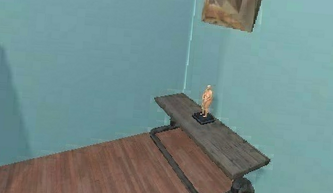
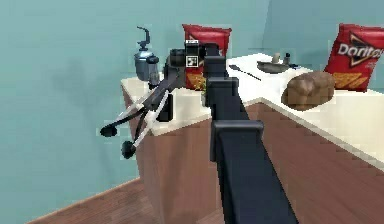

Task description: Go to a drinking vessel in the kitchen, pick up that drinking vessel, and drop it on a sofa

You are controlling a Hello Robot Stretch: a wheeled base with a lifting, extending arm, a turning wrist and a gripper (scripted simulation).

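Note:
In the arm side view my arm rises from the bottom edge to the corner of a white-topped counter (image 2: pixel 262 98). The gripper (image 2: pixel 117 139) hangs left of that corner, its fingers pointing down-left against bare teal wall, and it holds nothing. On the counter's corner, just above the gripper's body, stands a small grey metal vessel (image 2: pixel 148 64) with a dark curved top. I cannot tell whether it is a drinking vessel.
On the counter sit two red snack bags (image 2: pixel 206 52) (image 2: pixel 356 56), a brown loaf (image 2: pixel 308 90) and a dark dish (image 2: pixel 272 67). Ahead, a dark bench table (image 1: pixel 213 137) with a small golden statue (image 1: pixel 207 100) stands along the wall under a picture (image 1: pixel 230 8). Wooden floor (image 1: pixel 97 174) lies left of it.

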